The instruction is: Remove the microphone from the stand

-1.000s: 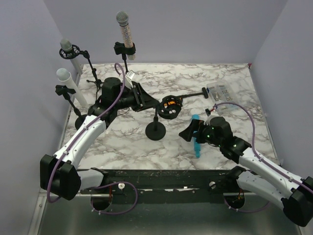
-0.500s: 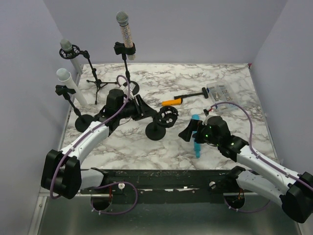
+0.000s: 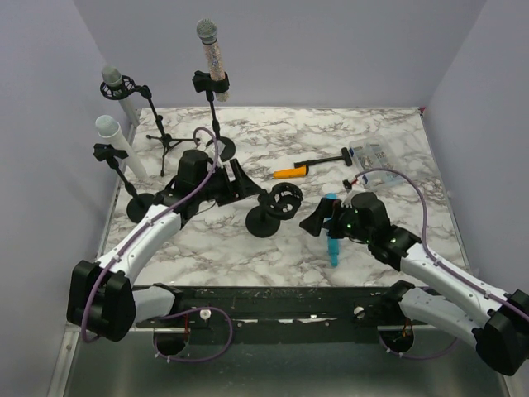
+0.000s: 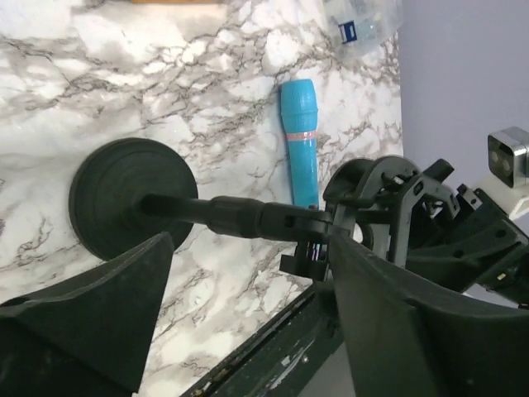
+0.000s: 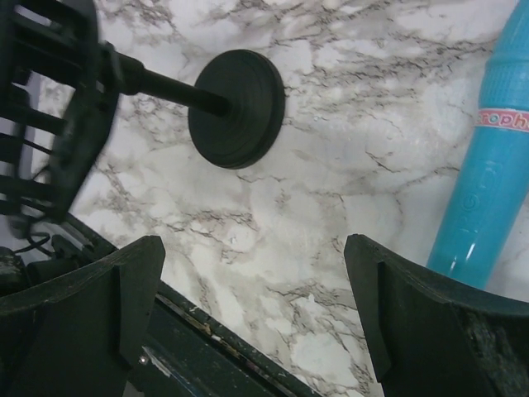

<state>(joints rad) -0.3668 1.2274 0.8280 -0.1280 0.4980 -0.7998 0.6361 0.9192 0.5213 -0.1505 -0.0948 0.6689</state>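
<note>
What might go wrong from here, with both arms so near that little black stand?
The left gripper is open around the pole of the stand; a sideways move might tip it. The blue microphone lies loose on the table beside the open right gripper, so a nudge might roll it sideways. Both grippers sit close to the empty cradle and might bump each other.

Marble table (image 3: 273, 124) bearing blue microphone (image 3: 332, 240), orange-handled screwdriver (image 3: 291, 172), round-based stand (image 3: 264, 222), clear bag (image 3: 374, 154)

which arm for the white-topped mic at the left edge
Left, likely: the left gripper is open and nearer the white-topped microphone; the right gripper sits far across by the blue microphone.
</note>
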